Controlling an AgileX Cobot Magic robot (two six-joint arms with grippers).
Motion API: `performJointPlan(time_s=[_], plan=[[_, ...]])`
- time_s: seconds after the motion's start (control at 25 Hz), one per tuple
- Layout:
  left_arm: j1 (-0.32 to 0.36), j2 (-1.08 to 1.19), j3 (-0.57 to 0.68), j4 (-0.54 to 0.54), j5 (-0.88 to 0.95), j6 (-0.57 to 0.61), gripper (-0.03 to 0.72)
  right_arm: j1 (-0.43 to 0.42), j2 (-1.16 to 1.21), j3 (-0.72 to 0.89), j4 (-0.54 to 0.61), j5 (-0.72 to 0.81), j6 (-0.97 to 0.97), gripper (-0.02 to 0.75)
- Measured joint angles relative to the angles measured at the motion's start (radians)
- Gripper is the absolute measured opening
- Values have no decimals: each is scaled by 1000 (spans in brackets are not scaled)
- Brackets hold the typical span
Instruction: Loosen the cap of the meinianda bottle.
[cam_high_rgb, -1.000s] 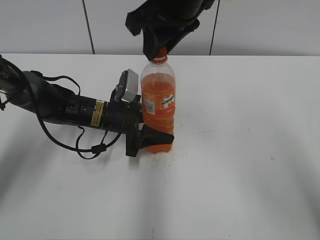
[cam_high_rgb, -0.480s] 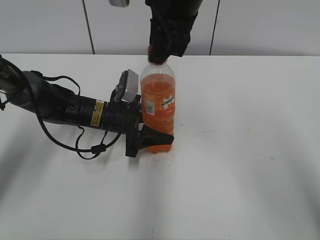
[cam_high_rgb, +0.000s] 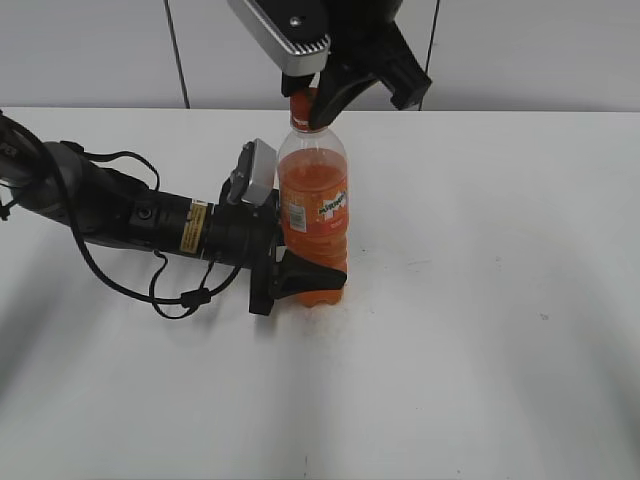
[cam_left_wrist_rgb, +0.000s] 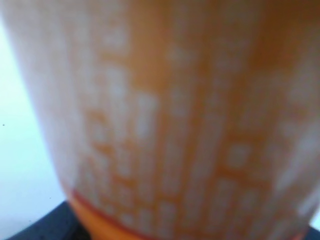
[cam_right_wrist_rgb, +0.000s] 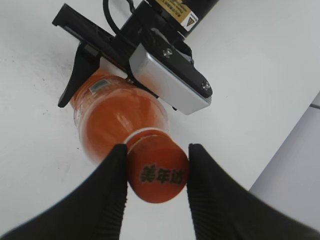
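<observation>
Both jaws are clamped: right gripper (cam_right_wrist_rgb: 156, 172) pinches the cap (cam_right_wrist_rgb: 157, 174) at bottom center of its wrist view, left gripper (cam_high_rgb: 300, 282) hugs the meinianda bottle (cam_high_rgb: 313, 215) low down, standing upright mid-frame on the white table (cam_high_rgb: 480, 330).

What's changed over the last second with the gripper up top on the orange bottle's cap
The right gripper, closed on the cap, has rotated about the bottle's axis, so its wrist camera has swung round into sight on the left. The meinianda bottle stays upright on the table, its base clamped by the left gripper.
</observation>
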Motion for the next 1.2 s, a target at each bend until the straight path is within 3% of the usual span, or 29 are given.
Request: performJointPlan(time_s=[0.32,1.2], plan=[[0,0,0,0,0,0,400,0,0,0,1,0,-39,273],[-1,0,0,-2,2,-12,400,2,0,0,42,-11,78,316]])
